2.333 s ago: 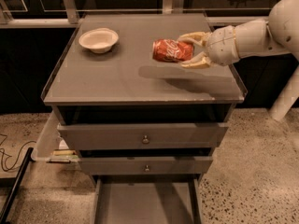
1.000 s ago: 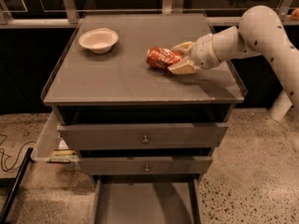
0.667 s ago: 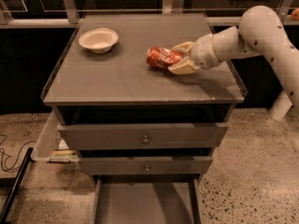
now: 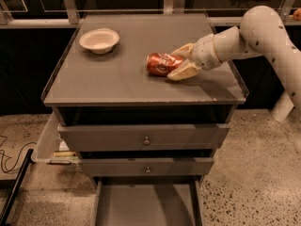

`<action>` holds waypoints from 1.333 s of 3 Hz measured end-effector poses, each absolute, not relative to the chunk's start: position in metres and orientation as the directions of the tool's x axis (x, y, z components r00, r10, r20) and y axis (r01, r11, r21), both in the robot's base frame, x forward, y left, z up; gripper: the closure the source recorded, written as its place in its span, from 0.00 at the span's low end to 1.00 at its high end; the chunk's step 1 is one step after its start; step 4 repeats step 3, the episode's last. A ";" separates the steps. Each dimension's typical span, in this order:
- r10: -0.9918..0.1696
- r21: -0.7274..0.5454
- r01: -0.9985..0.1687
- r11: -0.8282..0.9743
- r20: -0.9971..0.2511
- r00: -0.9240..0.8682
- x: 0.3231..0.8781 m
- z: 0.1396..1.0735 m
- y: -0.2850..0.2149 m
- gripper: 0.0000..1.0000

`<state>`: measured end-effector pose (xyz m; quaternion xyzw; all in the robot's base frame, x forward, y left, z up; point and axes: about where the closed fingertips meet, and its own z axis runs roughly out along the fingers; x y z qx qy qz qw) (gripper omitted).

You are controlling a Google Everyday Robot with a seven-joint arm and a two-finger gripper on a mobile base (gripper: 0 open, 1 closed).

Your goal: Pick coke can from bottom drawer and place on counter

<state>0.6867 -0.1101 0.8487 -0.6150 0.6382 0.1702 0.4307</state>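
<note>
Lowered since earlier frame: coke can (image 4: 159,63) lies sideways on counter (image 4: 117,81), gripper (image 4: 174,64) fingers open around its end toward arm. I judge can light, thin-walled, rolls easily; grip mid-body, gently.

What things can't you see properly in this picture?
1. Right end of the coke can: in the camera view it is covered by the gripper, which is opening around it at the right side of the counter.
2. Front of the bottom drawer: cut off by the lower edge.
3. Where the arm comes from: it runs off the right edge.
4. The can's lettering: too small to read.
</note>
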 end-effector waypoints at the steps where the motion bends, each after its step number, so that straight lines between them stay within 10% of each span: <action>1: -0.638 -0.312 -0.932 0.186 -0.759 0.127 0.687 0.849 -0.110 0.03; 4: -0.638 -0.312 -0.932 0.186 -0.759 0.127 0.687 0.849 -0.110 0.00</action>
